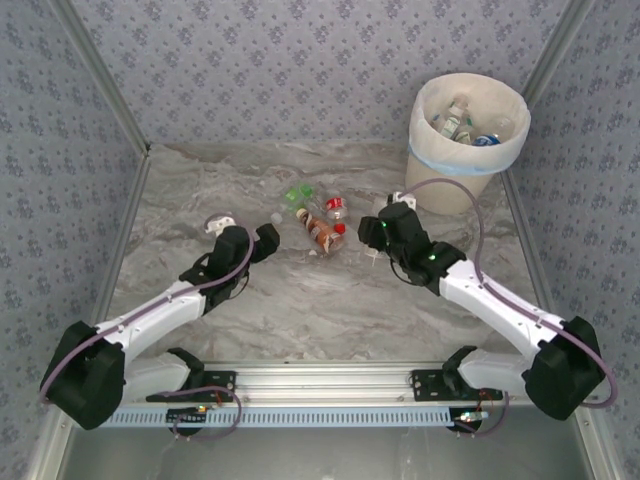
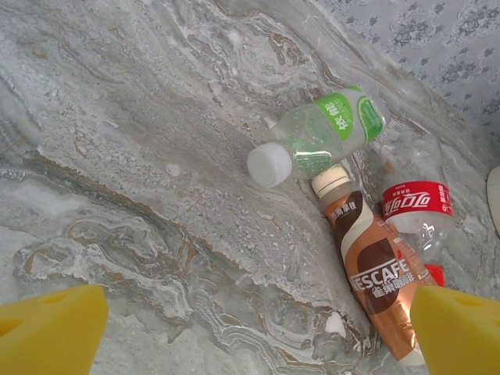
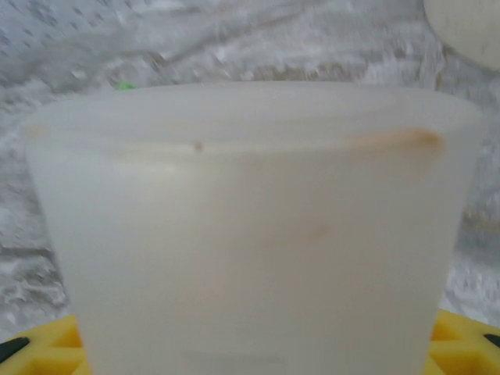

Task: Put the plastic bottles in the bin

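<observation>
Three plastic bottles lie together mid-table: a green-labelled one (image 1: 298, 197) (image 2: 324, 133), a red-labelled one (image 1: 335, 207) (image 2: 416, 205) and a brown coffee bottle (image 1: 322, 235) (image 2: 379, 277). My left gripper (image 1: 268, 240) (image 2: 258, 328) stands open just left of them, over bare table, its yellow fingertips (image 2: 55, 328) wide apart. My right gripper (image 1: 372, 235) (image 3: 250, 348) sits just right of the group, shut on a milky white plastic container (image 3: 250, 234) that blocks most of the right wrist view. The cream-white bin (image 1: 468, 150) at the back right holds several bottles (image 1: 455, 122).
Patterned walls close the marble table (image 1: 250, 300) at the back and both sides. The bin stands in the back right corner, behind my right arm. Open tabletop lies between the two arms and to the left.
</observation>
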Action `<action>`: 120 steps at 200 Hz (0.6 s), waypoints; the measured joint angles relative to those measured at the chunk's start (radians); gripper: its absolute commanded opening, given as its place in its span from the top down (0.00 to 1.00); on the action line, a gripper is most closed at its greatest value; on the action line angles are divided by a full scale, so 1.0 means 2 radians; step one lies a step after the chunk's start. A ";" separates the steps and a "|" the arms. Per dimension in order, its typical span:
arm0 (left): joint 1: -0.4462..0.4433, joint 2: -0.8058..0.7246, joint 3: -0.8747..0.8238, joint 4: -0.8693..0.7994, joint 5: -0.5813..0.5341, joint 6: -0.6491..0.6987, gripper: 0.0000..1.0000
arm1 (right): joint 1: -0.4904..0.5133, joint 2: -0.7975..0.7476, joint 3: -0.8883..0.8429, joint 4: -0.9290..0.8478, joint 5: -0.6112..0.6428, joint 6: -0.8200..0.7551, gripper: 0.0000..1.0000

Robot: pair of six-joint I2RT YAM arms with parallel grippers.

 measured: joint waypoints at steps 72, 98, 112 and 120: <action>0.006 -0.002 0.000 -0.001 -0.001 -0.013 0.00 | -0.088 -0.002 0.060 0.075 -0.009 -0.075 0.52; 0.006 -0.016 -0.006 -0.004 -0.008 -0.016 0.01 | -0.149 0.028 0.138 0.070 -0.032 -0.088 0.50; 0.006 -0.026 -0.011 -0.004 -0.014 -0.017 0.00 | -0.181 0.056 0.192 0.062 -0.049 -0.100 0.50; 0.006 -0.031 -0.013 -0.005 -0.015 -0.017 0.00 | -0.198 0.075 0.224 0.058 -0.061 -0.105 0.51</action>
